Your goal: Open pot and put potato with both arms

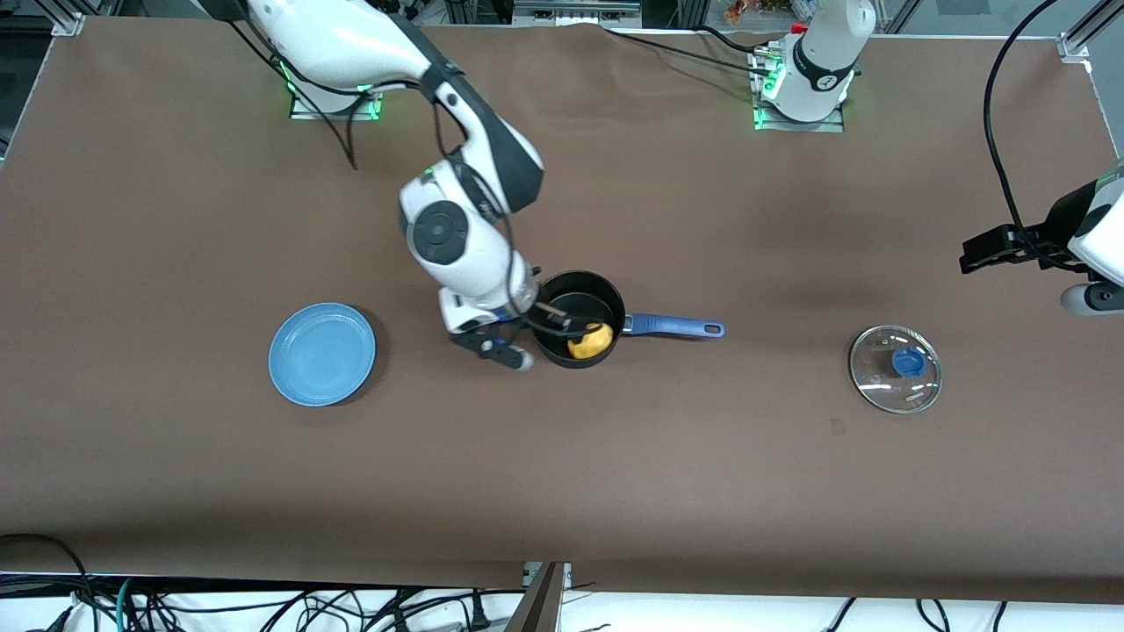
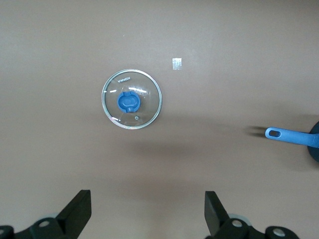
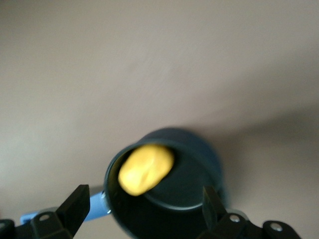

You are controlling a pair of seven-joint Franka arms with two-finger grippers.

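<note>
Jaws spread on both: right gripper (image 3: 144,199) over the pot (image 1: 580,318), which holds the potato (image 1: 590,341); left gripper (image 2: 147,209) waits over bare table toward its end beside the lid (image 1: 895,368)

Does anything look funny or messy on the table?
Nothing looks spilled or broken. The small yellow-orange potato sits inside the round black pot with the blue handle, under the right end effector, which is open. The glass lid with the blue knob lies flat on the table, toward the left arm's end, below the open left end effector.
</note>
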